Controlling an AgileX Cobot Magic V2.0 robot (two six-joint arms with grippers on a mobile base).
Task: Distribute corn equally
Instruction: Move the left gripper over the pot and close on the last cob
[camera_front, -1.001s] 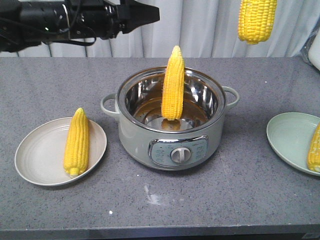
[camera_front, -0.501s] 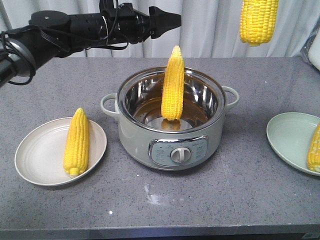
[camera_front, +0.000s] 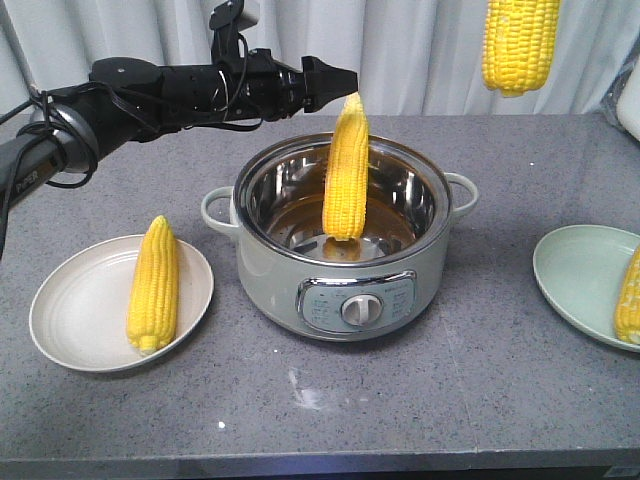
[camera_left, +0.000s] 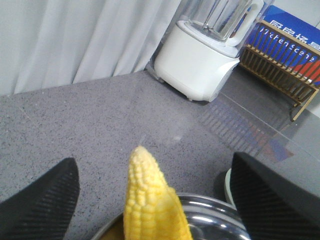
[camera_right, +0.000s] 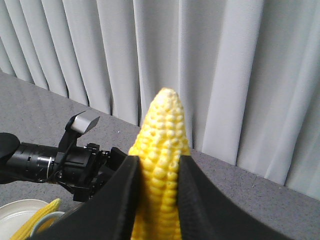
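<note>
Black left arm reaches level from left, left gripper spread wide either side of tip of upright cob in pot. Right gripper clenched on raised cob, high over desk.

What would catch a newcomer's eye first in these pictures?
A cob stands upright in the steel pot at centre, with the open left gripper poised at its tip. A second cob hangs high on the right, clamped in the right gripper. A third cob lies on the left plate, a fourth cob on the right plate.
</note>
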